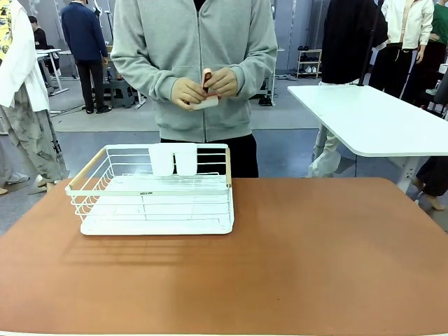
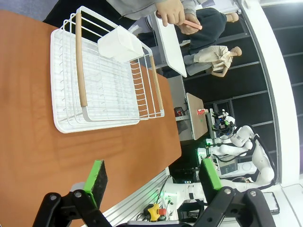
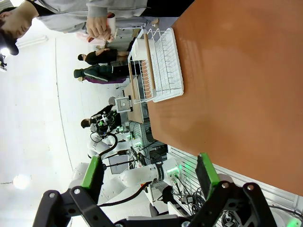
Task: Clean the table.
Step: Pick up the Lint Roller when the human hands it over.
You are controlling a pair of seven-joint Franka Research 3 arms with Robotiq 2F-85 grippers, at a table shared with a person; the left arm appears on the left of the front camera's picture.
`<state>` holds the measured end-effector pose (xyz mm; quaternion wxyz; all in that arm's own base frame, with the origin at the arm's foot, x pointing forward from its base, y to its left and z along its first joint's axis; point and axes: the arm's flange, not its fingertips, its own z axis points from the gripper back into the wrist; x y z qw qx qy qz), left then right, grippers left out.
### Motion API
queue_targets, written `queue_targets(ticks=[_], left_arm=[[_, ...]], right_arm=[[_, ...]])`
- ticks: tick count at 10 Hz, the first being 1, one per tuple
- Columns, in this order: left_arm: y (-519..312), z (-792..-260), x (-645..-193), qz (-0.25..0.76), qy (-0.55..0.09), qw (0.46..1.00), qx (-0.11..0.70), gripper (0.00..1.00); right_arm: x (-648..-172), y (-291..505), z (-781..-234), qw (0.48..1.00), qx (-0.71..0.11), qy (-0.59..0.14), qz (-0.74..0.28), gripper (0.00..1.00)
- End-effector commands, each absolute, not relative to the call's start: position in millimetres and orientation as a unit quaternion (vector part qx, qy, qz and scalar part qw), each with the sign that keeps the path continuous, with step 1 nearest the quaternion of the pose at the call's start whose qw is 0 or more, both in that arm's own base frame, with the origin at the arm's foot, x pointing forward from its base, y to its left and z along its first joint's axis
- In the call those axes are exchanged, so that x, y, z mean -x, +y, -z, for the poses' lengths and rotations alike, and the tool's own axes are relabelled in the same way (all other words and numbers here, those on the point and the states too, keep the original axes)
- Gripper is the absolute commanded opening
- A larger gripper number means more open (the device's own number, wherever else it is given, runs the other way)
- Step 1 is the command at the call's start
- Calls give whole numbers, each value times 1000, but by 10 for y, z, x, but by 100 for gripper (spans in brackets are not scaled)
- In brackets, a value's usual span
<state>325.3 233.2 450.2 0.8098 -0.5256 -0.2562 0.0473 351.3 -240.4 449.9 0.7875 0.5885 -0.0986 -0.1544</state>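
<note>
Spreading beneath a white wire dish rack (image 1: 157, 206) and far to the rack's right lies the reddish-brown table (image 1: 315, 266). Behind the rack, a person's hands (image 1: 187, 91) hold a small pink-and-white item (image 1: 207, 102). Nearer than the rack, the left gripper (image 2: 152, 175) and right gripper (image 3: 149, 172) gape wide, holding nothing.
</note>
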Motion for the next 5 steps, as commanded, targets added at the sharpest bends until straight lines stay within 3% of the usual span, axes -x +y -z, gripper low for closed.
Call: queue_targets(ticks=[1, 5], left_arm=[[2330, -4543, -3226, -45, -261, 807, 528, 100], [2330, -4543, -3226, -45, -261, 807, 528, 100]], right_arm=[[-3475, -2373, -4518, 785, -592, -102, 151, 100], [-3475, -2373, -4518, 785, -592, -102, 151, 100]])
